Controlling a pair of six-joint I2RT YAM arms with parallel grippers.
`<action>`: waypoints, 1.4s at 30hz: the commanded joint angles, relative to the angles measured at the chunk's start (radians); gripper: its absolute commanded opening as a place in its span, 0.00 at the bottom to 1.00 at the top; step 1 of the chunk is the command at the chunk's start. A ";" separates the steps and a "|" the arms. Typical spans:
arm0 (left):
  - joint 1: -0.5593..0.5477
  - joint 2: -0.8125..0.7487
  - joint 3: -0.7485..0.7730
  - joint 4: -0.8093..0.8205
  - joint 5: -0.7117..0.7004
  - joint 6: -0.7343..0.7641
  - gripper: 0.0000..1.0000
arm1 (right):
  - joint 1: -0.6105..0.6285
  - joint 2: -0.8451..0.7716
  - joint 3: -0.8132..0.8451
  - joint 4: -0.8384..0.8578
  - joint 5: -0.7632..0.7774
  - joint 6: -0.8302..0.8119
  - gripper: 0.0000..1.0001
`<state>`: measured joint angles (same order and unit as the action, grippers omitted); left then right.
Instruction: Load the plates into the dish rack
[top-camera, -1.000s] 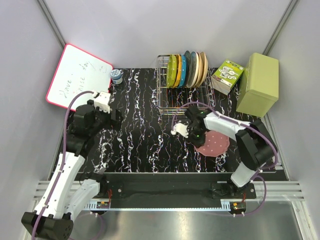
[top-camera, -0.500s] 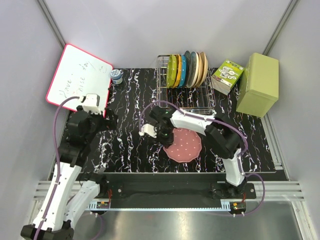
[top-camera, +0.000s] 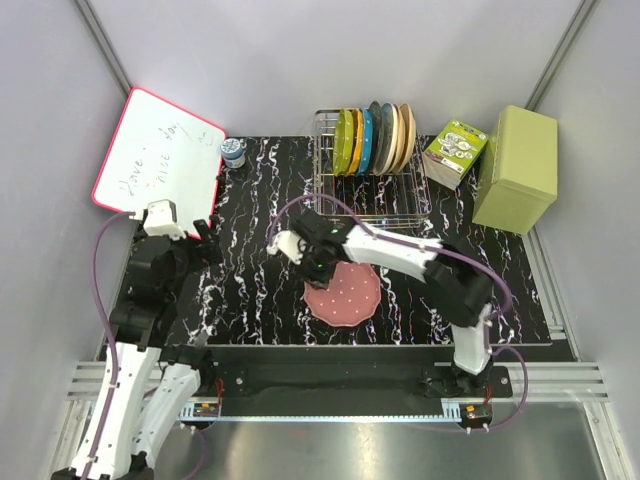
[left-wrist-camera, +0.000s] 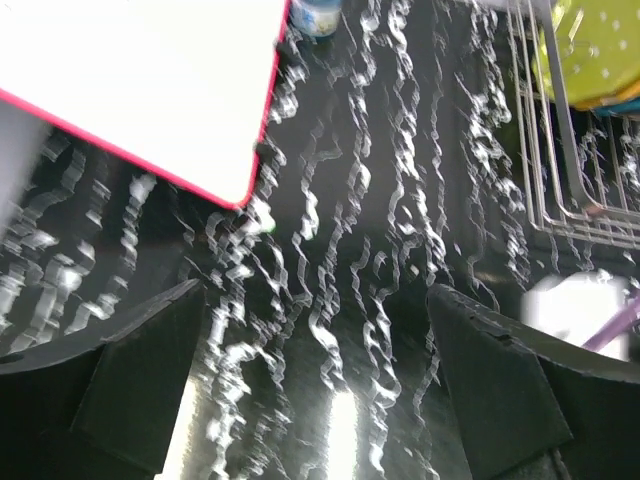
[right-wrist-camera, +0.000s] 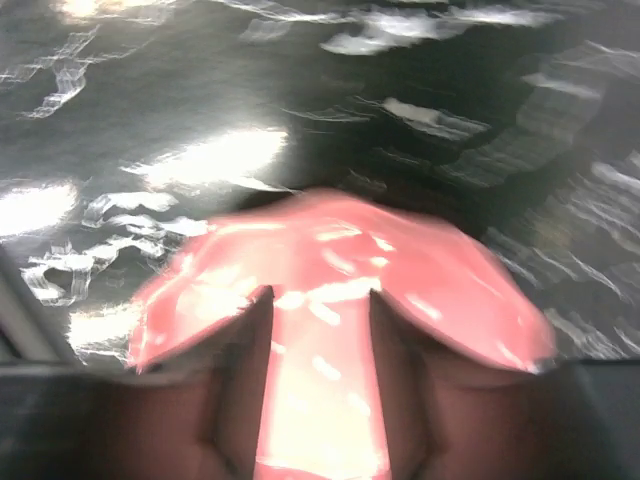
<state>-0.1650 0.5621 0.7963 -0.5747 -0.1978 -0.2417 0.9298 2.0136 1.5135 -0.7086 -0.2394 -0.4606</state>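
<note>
The pink plate (top-camera: 345, 298) lies flat on the black marbled table near its middle. My right gripper (top-camera: 320, 270) hangs over the plate's left rim. In the right wrist view the pink plate (right-wrist-camera: 450, 290) fills the lower frame, and the right gripper (right-wrist-camera: 320, 295) has its jaws parted with the plate's surface showing between them. The dish rack (top-camera: 368, 200) stands at the back and holds the yellow-green plate (top-camera: 344, 140), orange plate (top-camera: 355, 140) and blue plate (top-camera: 365, 140) upright. My left gripper (top-camera: 205, 242) is open over bare table at the left, with nothing between the jaws of the left gripper (left-wrist-camera: 320, 390).
Dark teal, beige and tan plates (top-camera: 395, 135) fill the rack's right slots. A red-framed whiteboard (top-camera: 155, 165) leans at the back left beside a small jar (top-camera: 233, 152). A printed carton (top-camera: 455, 152) and an olive-green box (top-camera: 515, 168) stand at the back right.
The right arm swept the pink plate leftward from the table's right side to its middle, and its jaws have now parted. The left arm drew back toward the near left.
</note>
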 joint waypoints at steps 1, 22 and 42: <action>0.002 0.030 -0.063 0.005 0.171 -0.131 0.99 | -0.075 -0.312 -0.145 0.296 0.357 0.273 0.62; -0.099 0.482 -0.315 0.474 0.635 -0.373 0.85 | -0.763 -0.579 -0.746 0.492 -0.297 0.839 0.91; -0.317 0.996 -0.083 0.481 0.732 -0.375 0.60 | -0.767 -0.380 -0.897 0.758 -0.521 1.036 0.86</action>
<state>-0.4686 1.5269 0.6960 -0.1196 0.5144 -0.6117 0.1623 1.6058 0.6456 0.0250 -0.7513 0.5476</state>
